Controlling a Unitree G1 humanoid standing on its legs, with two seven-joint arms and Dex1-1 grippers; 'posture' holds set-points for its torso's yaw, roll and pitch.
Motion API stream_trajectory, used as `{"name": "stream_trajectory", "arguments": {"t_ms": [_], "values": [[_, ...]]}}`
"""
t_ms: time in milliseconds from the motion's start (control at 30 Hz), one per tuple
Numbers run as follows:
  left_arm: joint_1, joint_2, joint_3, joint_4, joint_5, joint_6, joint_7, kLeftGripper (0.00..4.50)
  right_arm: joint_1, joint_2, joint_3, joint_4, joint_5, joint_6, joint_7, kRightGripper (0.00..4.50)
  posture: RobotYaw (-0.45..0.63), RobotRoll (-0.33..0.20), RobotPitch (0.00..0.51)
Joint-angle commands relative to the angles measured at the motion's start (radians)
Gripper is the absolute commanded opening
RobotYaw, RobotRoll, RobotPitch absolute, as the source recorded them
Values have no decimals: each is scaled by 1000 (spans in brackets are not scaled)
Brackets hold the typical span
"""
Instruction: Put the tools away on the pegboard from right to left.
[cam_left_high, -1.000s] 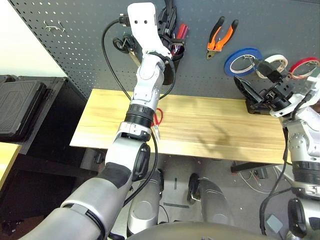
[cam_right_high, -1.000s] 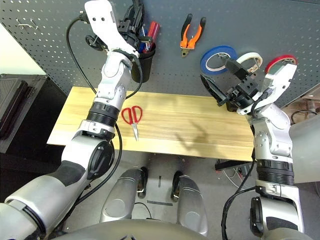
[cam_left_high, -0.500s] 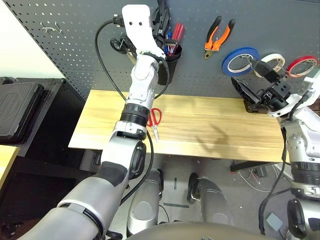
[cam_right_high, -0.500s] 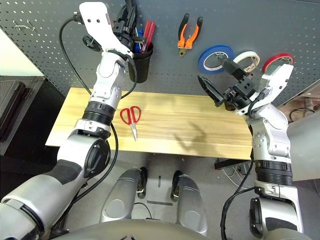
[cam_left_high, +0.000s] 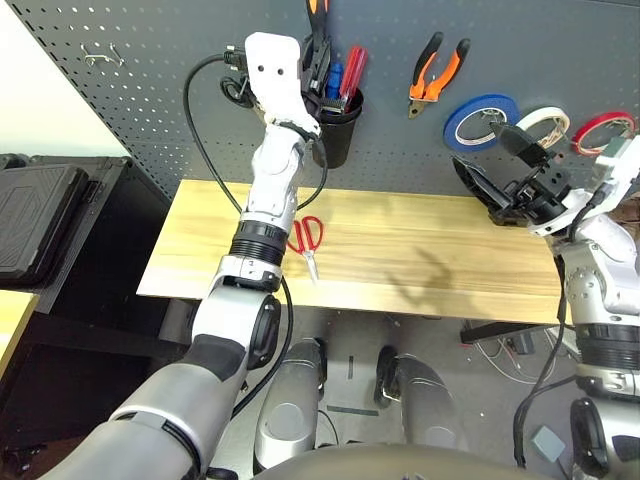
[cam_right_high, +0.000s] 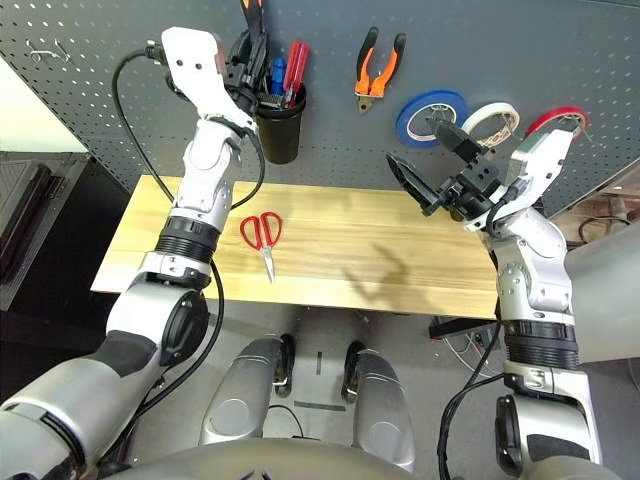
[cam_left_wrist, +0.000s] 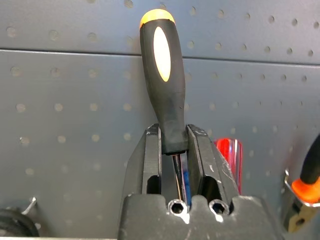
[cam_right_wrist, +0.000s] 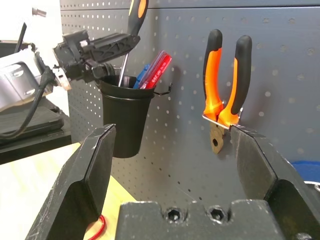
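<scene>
Black and orange, the screwdriver (cam_left_wrist: 164, 85) stands handle-up between the closed fingers of the left gripper (cam_left_wrist: 172, 145), its shaft dipping into the black cup (cam_right_high: 279, 125) on the pegboard (cam_left_high: 560, 40). Over the last second that gripper has slid a little leftward and lower, lining the tool over the cup; the drop-in looks nearly done, with only the release left. Below that gripper, the red-handled scissors (cam_right_high: 262, 233) lie flat on the wooden table (cam_left_high: 430, 250), the last tool waiting. Right of the cup, the pliers (cam_right_wrist: 225, 95) already hang on a hook. Further right, the right gripper (cam_right_high: 435, 165) hovers with jaws spread wide and empty, just in front of the cream-white tape roll (cam_right_high: 492, 122) hung between blue and red rolls.
</scene>
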Motion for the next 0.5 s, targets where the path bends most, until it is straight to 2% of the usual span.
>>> {"name": "stream_trajectory", "arguments": {"t_ms": [33,100,300,500], "values": [[23,-2,-17,-22,16,28,-3,1334,-2,1,11,17,-14,-10,10,4500,166,0,177],[21,-2,-18,-33,11,37,-10,1944,-8,2,13,24,-17,-14,11,4500,167,0,175],[19,-2,-20,-49,1,54,-26,4360,-15,12,20,40,-25,-28,15,4500,168,0,168],[25,-3,-21,-78,-6,70,-43,4467,-14,15,27,48,-29,-41,15,4500,170,0,164]]}}
